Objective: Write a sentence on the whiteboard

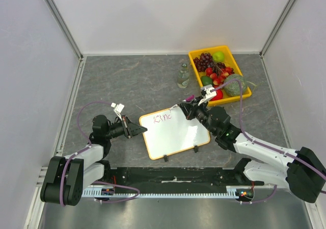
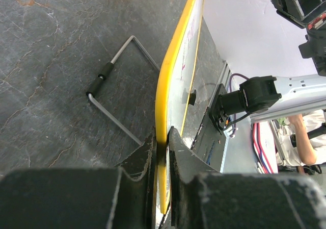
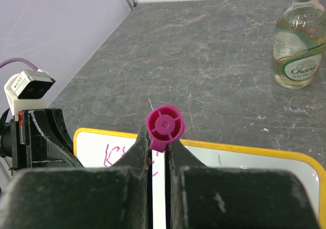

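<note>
While the left gripper [image 1: 136, 129] pinches the left rim of the flat white, yellow-rimmed whiteboard [image 1: 178, 134] at mid-table, the right gripper [image 1: 189, 108] clamps a magenta plastic marker [image 3: 164, 124] over the purple lettering [image 1: 163, 118]. The board is judged light, stiff and slippery, so it is best held by its rim. Only the left wrist view shows a bent grey wire [image 2: 117, 86] beside it.

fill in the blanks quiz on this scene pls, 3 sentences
1. The left end effector is shut on the whiteboard at its ____ rim.
2. The right end effector is shut on a pink ____.
3. In the top view, the bottle stands just ____ of the fruit tray.
Missing words: yellow; marker; left
</note>
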Controlling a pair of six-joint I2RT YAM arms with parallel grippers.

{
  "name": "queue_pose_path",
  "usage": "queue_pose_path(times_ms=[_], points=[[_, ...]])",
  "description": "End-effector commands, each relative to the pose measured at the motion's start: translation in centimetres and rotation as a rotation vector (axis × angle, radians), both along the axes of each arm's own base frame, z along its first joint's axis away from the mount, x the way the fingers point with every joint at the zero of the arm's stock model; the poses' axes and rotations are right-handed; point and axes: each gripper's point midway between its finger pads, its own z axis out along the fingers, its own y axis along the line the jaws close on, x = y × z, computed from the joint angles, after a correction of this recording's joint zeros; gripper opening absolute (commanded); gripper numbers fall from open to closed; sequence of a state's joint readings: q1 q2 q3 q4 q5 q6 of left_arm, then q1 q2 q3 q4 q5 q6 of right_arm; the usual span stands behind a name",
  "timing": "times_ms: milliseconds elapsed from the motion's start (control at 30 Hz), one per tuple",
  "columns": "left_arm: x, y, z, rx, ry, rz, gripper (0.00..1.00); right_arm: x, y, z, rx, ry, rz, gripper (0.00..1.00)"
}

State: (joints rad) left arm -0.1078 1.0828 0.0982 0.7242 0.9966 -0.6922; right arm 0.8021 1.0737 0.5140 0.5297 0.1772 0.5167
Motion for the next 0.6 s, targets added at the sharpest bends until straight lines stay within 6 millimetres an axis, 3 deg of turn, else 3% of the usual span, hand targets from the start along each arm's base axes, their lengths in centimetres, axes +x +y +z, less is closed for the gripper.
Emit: queue_pose_path(times_ms=[0, 567], points=[[0.5, 0.0, 0.5, 0.010, -0.049, -0.004, 0.02, 0.3, 0.0, 1.4, 0.031, -0.023, -0.007, 0.00], [0.5, 0.0, 0.5, 0.009, -0.050, -0.004, 0.02, -1.0, -0.8, -0.8, -0.006, 0.009, 0.013, 0.00]])
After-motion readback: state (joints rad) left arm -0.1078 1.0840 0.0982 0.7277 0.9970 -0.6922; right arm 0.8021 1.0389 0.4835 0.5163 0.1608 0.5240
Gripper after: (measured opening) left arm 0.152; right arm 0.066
